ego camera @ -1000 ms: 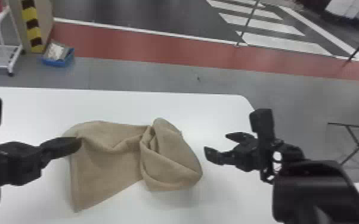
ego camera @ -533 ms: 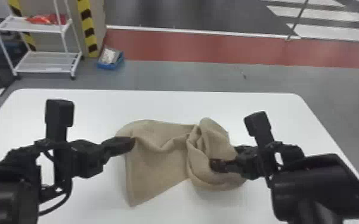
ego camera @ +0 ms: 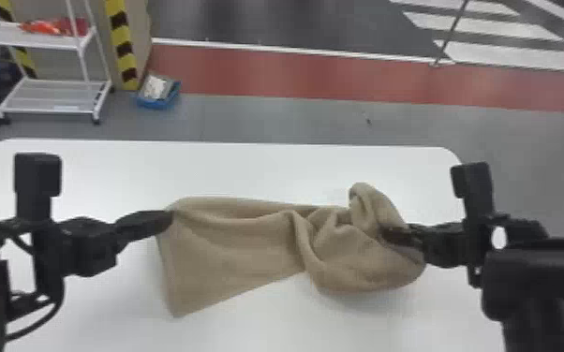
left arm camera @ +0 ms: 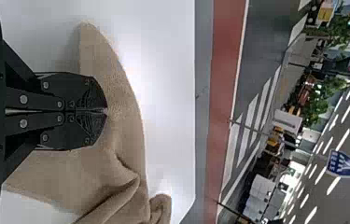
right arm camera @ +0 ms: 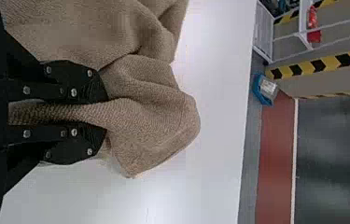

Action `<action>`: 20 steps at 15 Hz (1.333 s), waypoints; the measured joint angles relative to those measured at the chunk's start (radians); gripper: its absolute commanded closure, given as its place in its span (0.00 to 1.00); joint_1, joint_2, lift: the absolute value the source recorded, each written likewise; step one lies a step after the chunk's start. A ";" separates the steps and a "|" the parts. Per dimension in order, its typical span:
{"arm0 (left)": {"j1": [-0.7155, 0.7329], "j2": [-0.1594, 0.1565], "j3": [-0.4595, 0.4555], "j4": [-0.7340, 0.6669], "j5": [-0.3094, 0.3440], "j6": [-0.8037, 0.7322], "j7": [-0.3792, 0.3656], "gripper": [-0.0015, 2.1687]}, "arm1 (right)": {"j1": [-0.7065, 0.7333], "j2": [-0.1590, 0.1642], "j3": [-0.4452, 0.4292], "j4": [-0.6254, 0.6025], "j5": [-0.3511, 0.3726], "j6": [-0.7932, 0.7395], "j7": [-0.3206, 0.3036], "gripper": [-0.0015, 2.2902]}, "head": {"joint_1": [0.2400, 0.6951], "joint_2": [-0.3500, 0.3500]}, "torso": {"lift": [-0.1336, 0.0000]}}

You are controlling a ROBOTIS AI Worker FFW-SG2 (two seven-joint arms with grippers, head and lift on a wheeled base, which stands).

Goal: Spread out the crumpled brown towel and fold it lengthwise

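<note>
Your right black two-fingered gripper [ego camera: 387, 235] has come in from the right: a moment ago it stands apart from the cloth, and now it is at the bunched end [ego camera: 365, 253] with its fingers over it. Your left black two-fingered gripper [ego camera: 168, 218] keeps its place at the far-left corner of the crumpled brown cloth towel [ego camera: 234, 253].

You have the towel lying on the smooth white table [ego camera: 248, 173], its long axis running left to right between your two arms. Its left half is fairly flat, with one corner pointing near; its right half is heaped in folds. The right gripper is the nearer one to that heap, at its right side. Its fingers stand slightly apart with a thick roll of cloth gripped between them. The left fingers are pressed together, and you seem to have the corner pinched at their tips (how much cloth is caught, you cannot tell).

You are probably still at the spreading step, well before any fold. The next pull likely calls for the right arm to draw away to the right, along that axis, while the left holds its corner. You could straighten only the gripped roll and leave the rest of the heap tucked under.
</note>
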 measured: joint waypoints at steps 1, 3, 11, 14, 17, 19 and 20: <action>-0.013 0.000 0.028 0.018 0.000 0.000 -0.013 0.66 | 0.002 -0.020 -0.038 -0.023 -0.005 0.035 0.017 0.71 | 1.00 0.21 | 0.07; -0.052 0.000 0.081 0.078 -0.006 0.001 -0.034 0.66 | 0.028 -0.072 -0.104 -0.056 -0.001 0.104 0.037 0.71 | 1.00 0.16 | 0.07; -0.098 0.000 0.063 0.191 -0.096 0.003 -0.069 0.01 | 0.106 -0.116 -0.119 -0.077 0.089 0.130 0.080 0.02 | 1.00 0.08 | 0.07; -0.074 0.000 0.076 0.164 -0.059 -0.006 -0.013 0.01 | 0.122 -0.116 -0.154 -0.140 0.082 0.132 0.130 0.02 | 1.00 0.10 | 0.07; -0.044 0.000 0.090 0.106 -0.016 -0.011 -0.013 0.11 | 0.138 -0.123 -0.195 -0.184 0.080 0.121 0.176 0.03 | 1.00 0.10 | 0.07; 0.024 0.000 0.089 0.030 -0.012 -0.020 -0.044 0.12 | 0.164 -0.142 -0.238 -0.192 0.083 0.062 0.166 0.03 | 1.00 0.03 | 0.07; 0.064 0.000 0.082 -0.002 -0.014 -0.043 -0.063 0.12 | 0.173 -0.151 -0.261 -0.189 0.086 0.018 0.156 0.03 | 1.00 0.00 | 0.07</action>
